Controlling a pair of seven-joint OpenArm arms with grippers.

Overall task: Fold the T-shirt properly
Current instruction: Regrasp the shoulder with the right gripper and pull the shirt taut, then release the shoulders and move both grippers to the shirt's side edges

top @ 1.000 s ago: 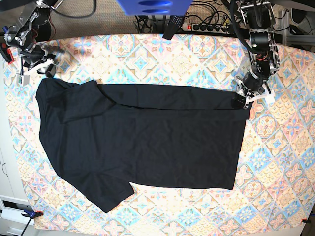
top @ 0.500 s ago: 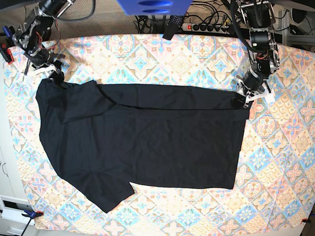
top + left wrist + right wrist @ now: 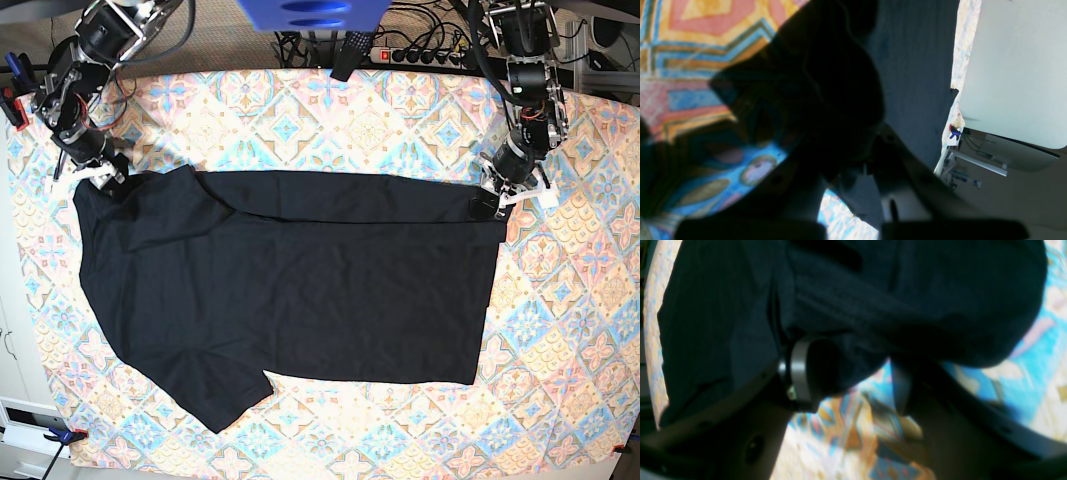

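Note:
The black T-shirt (image 3: 300, 290) lies flat on the patterned cloth, hem to the right, one sleeve (image 3: 225, 400) sticking out at the bottom left. Its top edge is folded over in a long band. My left gripper (image 3: 487, 207) sits at the shirt's top right corner; in the left wrist view it (image 3: 857, 146) is shut on bunched black cloth (image 3: 830, 83). My right gripper (image 3: 100, 175) is at the shirt's top left corner. In the right wrist view it (image 3: 850, 373) is open, with the shirt's edge (image 3: 873, 306) draped over one finger (image 3: 800, 373).
The patterned tablecloth (image 3: 570, 330) covers the table to its edges. A power strip (image 3: 420, 55) and cables lie behind the far edge, beside a blue object (image 3: 310, 12). A blue clamp (image 3: 65, 435) grips the front left corner.
My right arm has swung down and right from the bare cloth onto the shirt's top left corner. The left arm and the shirt have not moved.

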